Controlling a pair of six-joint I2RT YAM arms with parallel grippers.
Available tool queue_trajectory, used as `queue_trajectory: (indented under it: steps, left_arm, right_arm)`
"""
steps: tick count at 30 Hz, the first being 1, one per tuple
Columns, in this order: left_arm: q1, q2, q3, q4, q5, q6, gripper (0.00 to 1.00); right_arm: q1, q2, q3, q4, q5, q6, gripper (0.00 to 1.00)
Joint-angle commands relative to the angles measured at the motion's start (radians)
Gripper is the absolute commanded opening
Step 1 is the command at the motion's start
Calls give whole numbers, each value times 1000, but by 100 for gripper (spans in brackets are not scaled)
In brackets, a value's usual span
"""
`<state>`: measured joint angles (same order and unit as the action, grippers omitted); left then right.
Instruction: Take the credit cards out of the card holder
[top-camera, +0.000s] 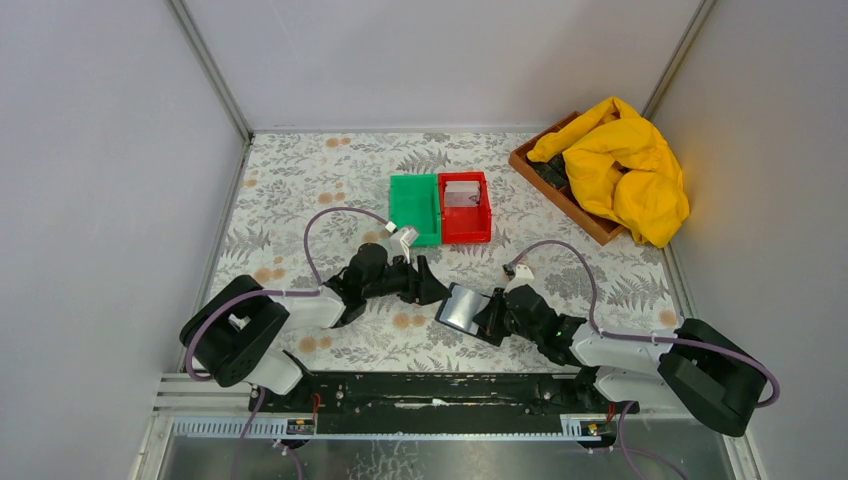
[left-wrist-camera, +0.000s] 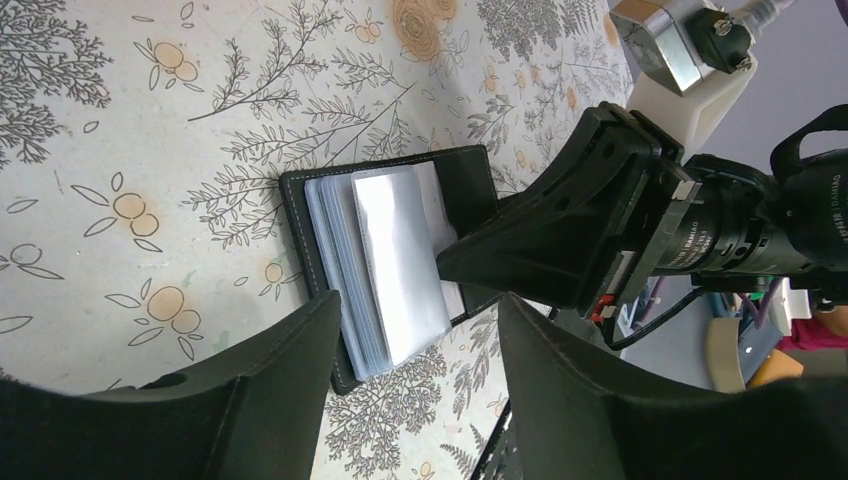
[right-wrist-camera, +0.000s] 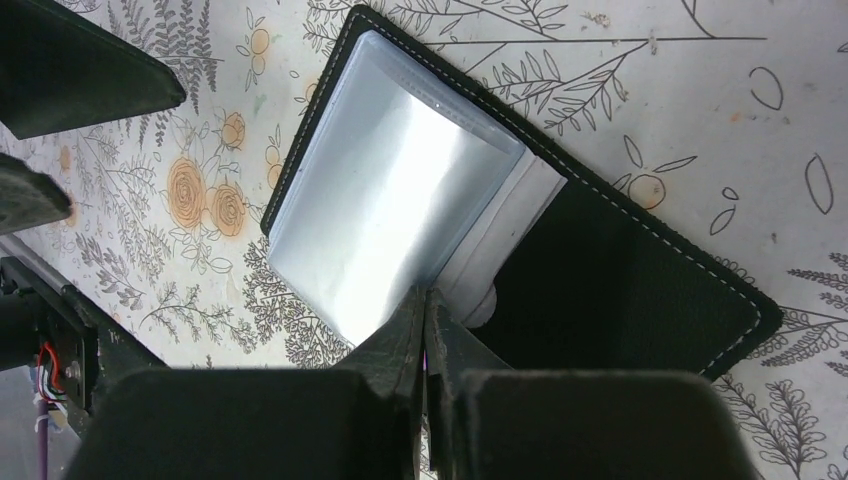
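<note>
Top: black bifold card holder (top-camera: 460, 308) lies open on floral surface (top-camera: 300, 180), between left gripper (top-camera: 432, 283) and right gripper (top-camera: 487, 312). Left wrist: left gripper spread, holder's glossy bluish-grey sleeves (left-wrist-camera: 395, 260) framed between its fingers. Right wrist: right gripper pressed together at sleeve edge; can't tell if a card's pinched.

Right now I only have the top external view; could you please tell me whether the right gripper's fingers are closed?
Observer: Yes. In the right wrist view the right gripper is shut, its tips on the open card holder near the fold.
Operator: Thanks. And the left gripper?
Observer: The left gripper is open, and the card holder shows between its fingers.
Operator: Is any card exposed?
Observer: No loose card shows; the grey-white top layer is a plastic sleeve.
</note>
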<state>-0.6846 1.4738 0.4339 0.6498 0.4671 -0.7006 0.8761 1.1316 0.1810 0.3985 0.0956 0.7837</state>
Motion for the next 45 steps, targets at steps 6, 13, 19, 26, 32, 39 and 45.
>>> queue_trajectory:
  steps: [6, 13, 19, 26, 32, 39, 45]
  left_arm:
    - [-8, 54, 3, 95, 105, -29, 46]
    - [-83, 147, 88, 19, 136, 30, 45]
    - [-99, 161, 113, -50, 63, 61, 46]
    - [-100, 138, 122, -119, -4, 96, 48]
    - [-99, 148, 133, -154, -27, 106, 51]
    - [-99, 168, 139, -139, 6, 99, 51]
    - [-101, 178, 140, -119, 46, 88, 50]
  right_arm:
    - [12, -98, 20, -116, 139, -9, 1]
    - [6, -209, 13, -225, 202, -26, 0]
    - [1, -227, 6, -248, 222, -31, 0]
    - [-1, -234, -7, -245, 213, -29, 0]
    - [-2, -248, -17, -247, 211, -31, 0]
    - [-5, -247, -19, -242, 209, -31, 0]
    - [-8, -225, -14, -234, 205, -32, 0]
